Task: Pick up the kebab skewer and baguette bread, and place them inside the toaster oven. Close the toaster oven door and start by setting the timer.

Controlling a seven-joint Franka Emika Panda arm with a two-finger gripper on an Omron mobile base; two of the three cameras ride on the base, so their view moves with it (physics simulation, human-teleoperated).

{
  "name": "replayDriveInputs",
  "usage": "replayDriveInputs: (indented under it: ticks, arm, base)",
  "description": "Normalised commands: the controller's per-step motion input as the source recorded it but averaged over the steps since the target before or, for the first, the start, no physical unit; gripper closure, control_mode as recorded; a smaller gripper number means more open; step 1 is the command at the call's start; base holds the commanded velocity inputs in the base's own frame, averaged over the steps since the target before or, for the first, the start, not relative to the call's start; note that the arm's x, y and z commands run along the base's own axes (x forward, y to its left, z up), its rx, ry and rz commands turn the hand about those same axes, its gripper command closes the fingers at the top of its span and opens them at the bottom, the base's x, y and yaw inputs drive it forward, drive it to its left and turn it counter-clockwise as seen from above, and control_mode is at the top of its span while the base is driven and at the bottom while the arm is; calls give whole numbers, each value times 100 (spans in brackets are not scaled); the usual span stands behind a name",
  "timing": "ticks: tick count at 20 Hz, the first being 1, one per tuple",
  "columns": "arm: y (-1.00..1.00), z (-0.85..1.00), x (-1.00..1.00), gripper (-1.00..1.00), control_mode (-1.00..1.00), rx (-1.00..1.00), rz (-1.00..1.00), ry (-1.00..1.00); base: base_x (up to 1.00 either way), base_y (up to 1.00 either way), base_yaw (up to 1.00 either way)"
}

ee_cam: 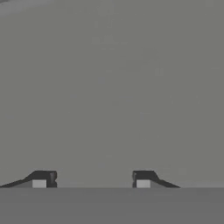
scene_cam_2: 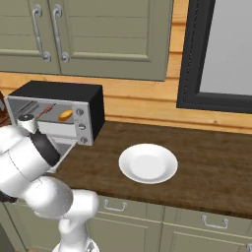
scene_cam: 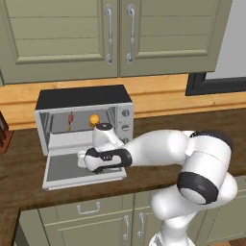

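Toaster oven (scene_cam: pixel 84 120) sits on the wooden counter (scene_cam_2: pixel 206 162) under the wall cupboards, cavity open. Its door (scene_cam: pixel 62 169) is folded all the way down, lying flat in front of the opening.

Progress, going by how things lie: both food items are already inside. Baguette bread (scene_cam: pixel 94 119) sits in the right half of the cavity, kebab skewer (scene_cam: pixel 70 120) to its left, the two apart. The white plate (scene_cam_2: pixel 148 163) on the counter to the right of the oven has nothing on it. So loading looks done. Left to do: door up, then the timer. The knobs (scene_cam: pixel 125 127) run in a column on the right of the front panel; can't tell from here which one is the timer.

Gripper (scene_cam: pixel 81 160) is low over the flat door, near its middle, in front of and below the cavity. From the hand view the two fingertips (ee_cam: pixel 43 178) stand apart with nothing between them, pointed at plain grey surface, which I take to be the door glass. Roughly part open, holding nothing. Can't tell whether the tips touch the panel.

Bread and skewer are both up and behind the gripper, well clear of it. Door handle isn't something I can make out; the front edge of the door is in plain view.
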Motion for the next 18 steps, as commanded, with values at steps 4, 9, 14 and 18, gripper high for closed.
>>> replayDriveInputs:
  ticks: [4,9,14,18]
  arm:
    - [1,0,-83,-100,-100,0,15,0]
    - [5,12,-96,-100,-100,0,7,0]
    - [4,46,-47,-100,-100,-1,1,0]
    - [3,87,-19,-100,-100,-4,0,3]
  base:
    - [0,0,0]
    - [0,0,0]
    - [0,0,0]
    - [0,0,0]
